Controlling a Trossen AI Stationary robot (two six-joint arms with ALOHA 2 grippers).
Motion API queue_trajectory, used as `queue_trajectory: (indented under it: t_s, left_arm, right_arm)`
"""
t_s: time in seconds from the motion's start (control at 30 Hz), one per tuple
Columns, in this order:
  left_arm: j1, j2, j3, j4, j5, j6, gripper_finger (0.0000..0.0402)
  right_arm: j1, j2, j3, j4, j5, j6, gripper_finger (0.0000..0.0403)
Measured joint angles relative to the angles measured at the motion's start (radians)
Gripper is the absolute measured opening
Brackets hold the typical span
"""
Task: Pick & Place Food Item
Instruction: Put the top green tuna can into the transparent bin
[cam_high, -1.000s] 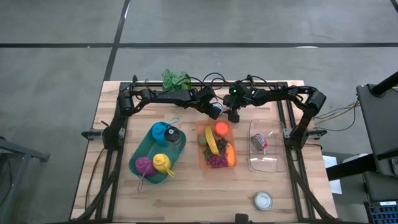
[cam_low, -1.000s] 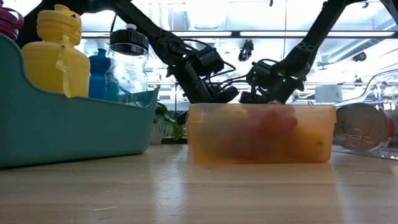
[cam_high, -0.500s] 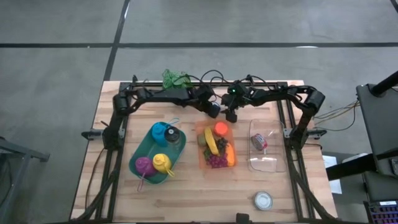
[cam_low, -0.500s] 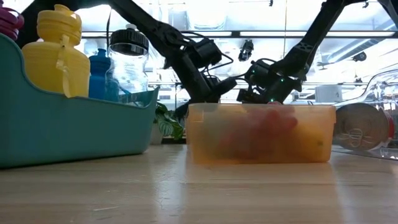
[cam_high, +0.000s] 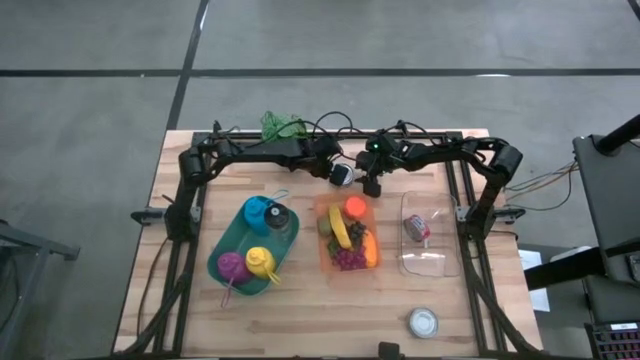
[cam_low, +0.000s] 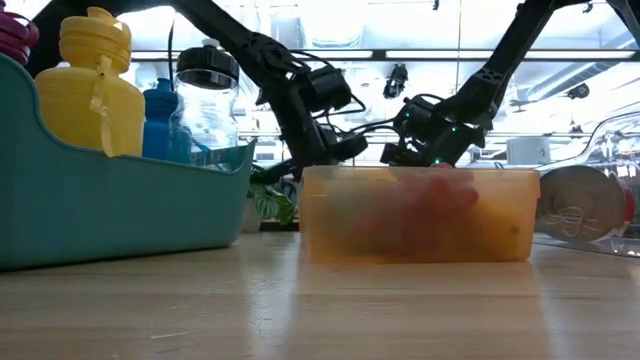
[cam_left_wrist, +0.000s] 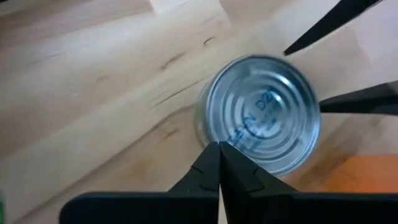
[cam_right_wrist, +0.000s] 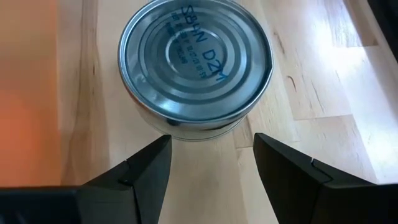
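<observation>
A silver can (cam_high: 341, 173) (cam_right_wrist: 196, 62) stands upright on its base on the wooden table, just beyond the far end of the orange food container (cam_high: 348, 232). My left gripper (cam_left_wrist: 219, 152) (cam_high: 332, 163) is shut and hovers above the can's rim (cam_left_wrist: 261, 112), on its far-left side. My right gripper (cam_right_wrist: 211, 146) (cam_high: 371, 186) is open and slants down at the can from its right. Its fingertips stand just short of the can's wall, one to each side. The container holds a banana, grapes and orange fruit.
A teal tray (cam_high: 222, 262) with bottles stands left of the orange container. A clear tub (cam_high: 430, 262) holding a red-labelled can lies to the right. A small round tin (cam_high: 423, 321) sits near the front edge. A green plant (cam_high: 283, 126) is at the far edge.
My left gripper, still shut, has risen and drawn back toward the table's far left, tipping as it went. The can, which it covered in the high view before, now shows. The can and my right gripper have kept still.
</observation>
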Motion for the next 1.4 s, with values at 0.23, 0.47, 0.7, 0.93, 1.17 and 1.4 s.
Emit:
queue_trajectory:
  t_s: [0.23,0.47,0.7,0.93,1.17,1.4]
  left_arm:
    - [0.014,0.022,-0.071,0.048,0.046,-0.039,0.0002]
    - [0.017,0.024,-0.097,0.138,0.055,-0.048,0.0002]
    - [0.020,0.024,-0.097,0.178,0.058,-0.045,0.0002]
    - [0.023,0.024,-0.097,0.175,0.061,-0.040,0.0002]
    - [0.025,0.024,-0.097,0.174,0.065,-0.038,0.0002]
    - [0.025,0.024,-0.113,0.183,0.079,-0.038,0.0002]
  right_arm:
    - [0.000,0.002,0.002,0.005,0.004,0.010,0.0226]
    - [0.000,0.002,0.005,0.009,0.011,0.014,0.0226]
    - [0.001,0.002,0.005,0.011,0.010,0.005,0.0226]
    - [0.006,0.005,0.003,0.080,-0.013,-0.009,0.0226]
    - [0.006,0.005,0.002,0.095,-0.024,-0.006,0.0226]
    - [0.010,0.003,0.002,0.102,-0.034,-0.005,0.0226]
